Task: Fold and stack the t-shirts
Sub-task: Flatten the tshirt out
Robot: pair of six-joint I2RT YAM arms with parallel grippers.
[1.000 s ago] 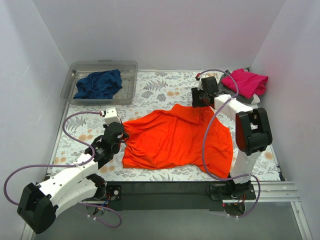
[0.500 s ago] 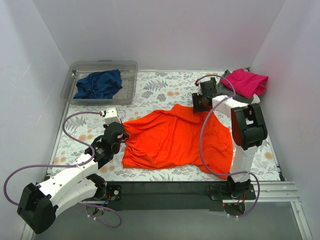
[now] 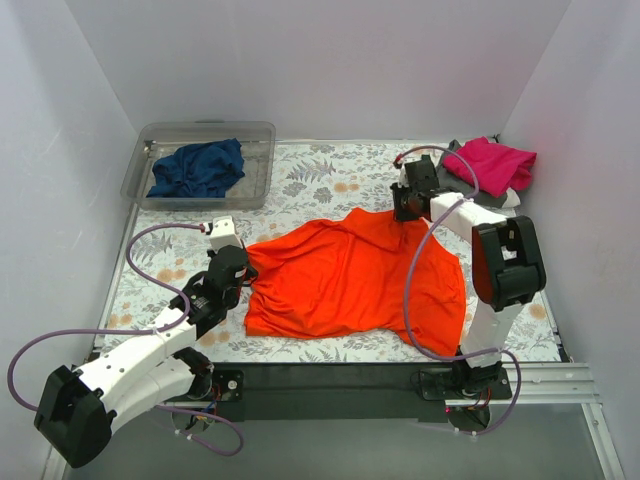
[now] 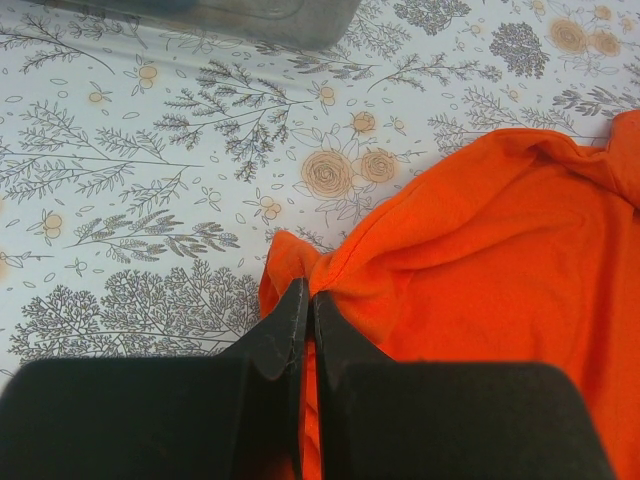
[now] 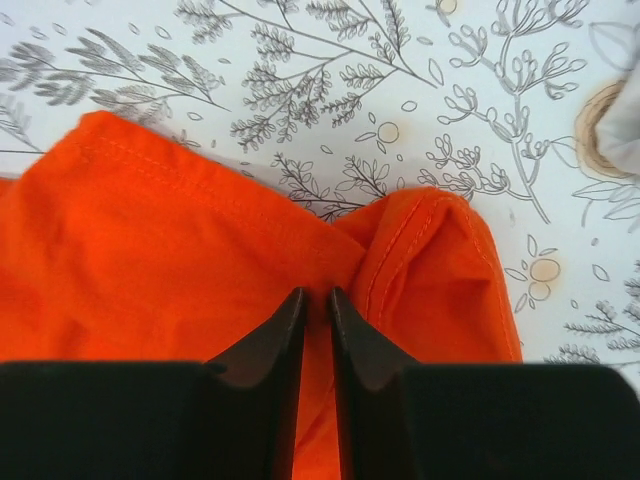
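Note:
The orange-red t-shirt (image 3: 350, 275) lies spread and rumpled in the middle of the floral table. My left gripper (image 3: 247, 268) is shut on its left edge; in the left wrist view the cloth (image 4: 500, 250) bunches between the closed fingertips of that gripper (image 4: 308, 292). My right gripper (image 3: 405, 212) sits at the shirt's far right corner. In the right wrist view its jaws (image 5: 317, 292) stand nearly together over the orange cloth (image 5: 150, 250), not yet gripping it. The navy t-shirt (image 3: 198, 168) is crumpled in the tub. The magenta t-shirt (image 3: 492, 162) lies on a grey t-shirt (image 3: 460, 178) at the back right.
A clear plastic tub (image 3: 150, 135) stands at the back left. White walls close in the table on three sides. The right arm's cable (image 3: 410, 290) loops over the orange shirt. Floral tablecloth (image 3: 330, 180) shows between the tub and the shirt.
The right gripper's jaws have narrowed over the orange shirt's far corner but do not grip it yet, and its wrist has shifted slightly. The left arm and shirt have not moved.

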